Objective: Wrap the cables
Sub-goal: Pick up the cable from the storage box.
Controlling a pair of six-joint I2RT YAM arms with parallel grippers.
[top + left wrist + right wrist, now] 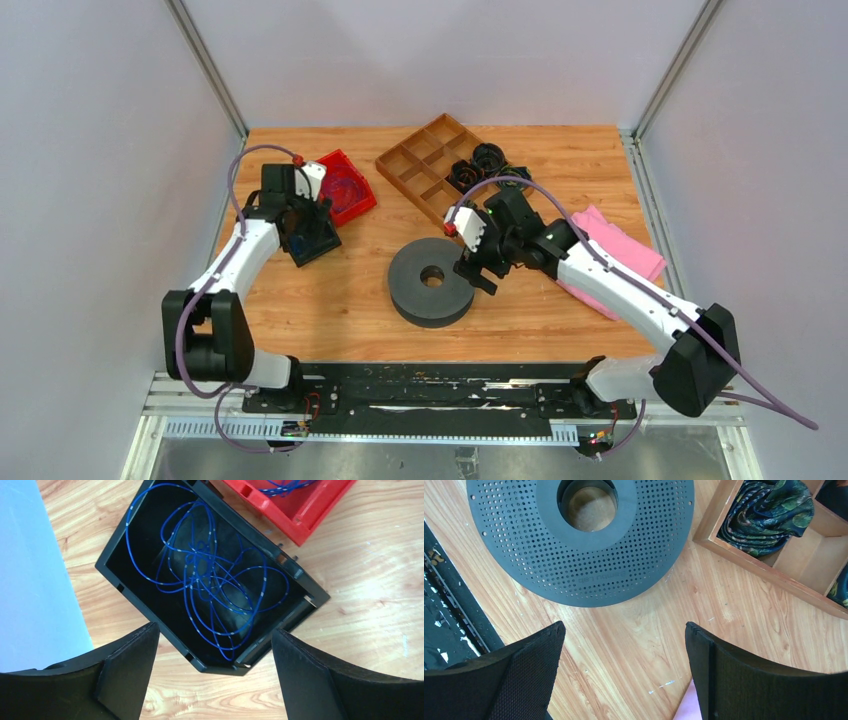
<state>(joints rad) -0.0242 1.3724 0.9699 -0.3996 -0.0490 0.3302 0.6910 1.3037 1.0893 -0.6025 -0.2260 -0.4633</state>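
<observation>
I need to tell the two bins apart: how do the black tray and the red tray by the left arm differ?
The black tray lies right under the open left gripper; the red tray lies beyond it, cut off in the wrist view. The black tray shows a whole loose tangle of blue cable; the red tray shows only a bit of one. Both are shallow, open-topped and flat on the wooden table.

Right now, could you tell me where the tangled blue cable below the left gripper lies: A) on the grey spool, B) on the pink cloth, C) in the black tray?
C: the left wrist view shows the blue cable looped loosely inside the black tray, beyond the open left gripper.
</observation>
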